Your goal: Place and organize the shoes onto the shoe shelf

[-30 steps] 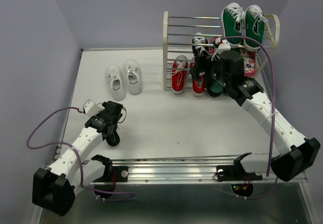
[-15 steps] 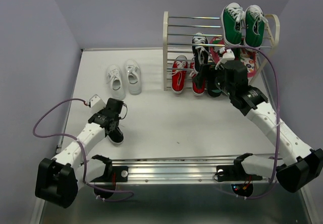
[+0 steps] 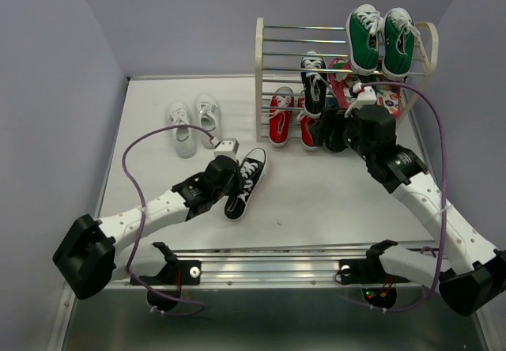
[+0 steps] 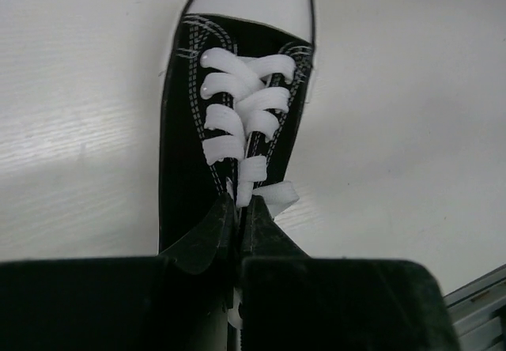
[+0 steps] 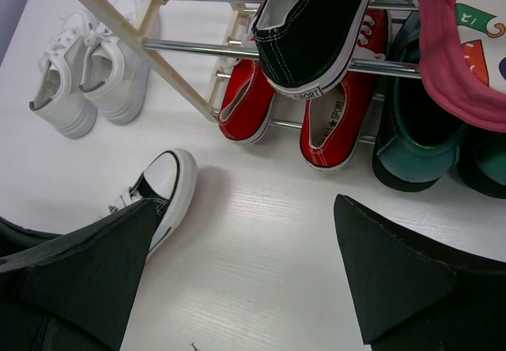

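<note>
the left pincer (image 4: 239,213) is clamped on the black sneaker (image 4: 186,161) at its tongue, shoe's long axis running straight ahead, toe first. the shoe shelf (image 3: 259,82) stands farther ahead, nearer the wide-open right pincer (image 5: 245,205).

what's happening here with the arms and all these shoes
The left gripper is shut on a black sneaker mid-table, toe toward the shelf. The right gripper hangs open and holds nothing in front of the shelf's lower rods. The red pair sits on the bottom tier, the other black sneaker above it, and the green pair on top. The white pair is on the table, left of the shelf.
</note>
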Controlling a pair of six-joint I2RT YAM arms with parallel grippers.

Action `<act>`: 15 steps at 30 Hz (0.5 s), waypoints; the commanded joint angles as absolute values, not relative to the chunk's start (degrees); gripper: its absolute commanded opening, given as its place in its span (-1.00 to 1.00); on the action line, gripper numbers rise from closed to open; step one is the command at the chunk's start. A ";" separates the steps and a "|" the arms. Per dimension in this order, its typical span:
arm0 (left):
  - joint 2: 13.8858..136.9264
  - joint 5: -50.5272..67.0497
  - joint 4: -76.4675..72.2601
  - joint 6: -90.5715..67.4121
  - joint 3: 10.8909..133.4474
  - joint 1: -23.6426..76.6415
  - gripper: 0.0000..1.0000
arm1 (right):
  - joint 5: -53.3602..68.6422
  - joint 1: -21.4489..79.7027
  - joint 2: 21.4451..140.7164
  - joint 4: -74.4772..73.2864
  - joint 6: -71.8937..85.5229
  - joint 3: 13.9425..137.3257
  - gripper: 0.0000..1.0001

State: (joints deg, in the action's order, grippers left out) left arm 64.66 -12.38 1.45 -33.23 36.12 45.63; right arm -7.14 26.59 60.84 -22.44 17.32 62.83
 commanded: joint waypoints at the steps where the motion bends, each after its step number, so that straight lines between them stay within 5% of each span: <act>1: 69.32 -8.79 -11.24 -24.00 42.00 46.23 -1.00 | -8.26 26.28 58.36 -20.39 16.88 62.32 1.00; 7: 75.14 -7.48 -11.78 -19.62 44.12 46.41 -1.00 | -9.14 26.28 57.57 -20.65 16.79 61.88 1.00; 8: 75.49 -6.17 -11.17 -18.64 44.38 46.49 -0.78 | -9.31 26.28 57.48 -20.83 16.79 61.87 1.00; 9: 75.93 -4.06 -9.94 -18.02 44.82 46.49 0.09 | -9.40 26.28 57.65 -21.53 17.05 62.22 1.00; 13: 73.40 -5.97 -1.96 -20.29 45.27 47.28 0.89 | -9.40 26.28 57.48 -22.67 17.23 62.49 1.00; 15: 71.03 -7.55 1.82 -23.36 45.53 47.63 0.98 | -9.58 26.28 57.31 -22.85 17.23 62.32 1.00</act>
State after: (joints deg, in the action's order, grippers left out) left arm 76.55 -6.28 -3.46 -21.43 43.13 46.83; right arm -8.25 26.59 58.57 -23.03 17.34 62.76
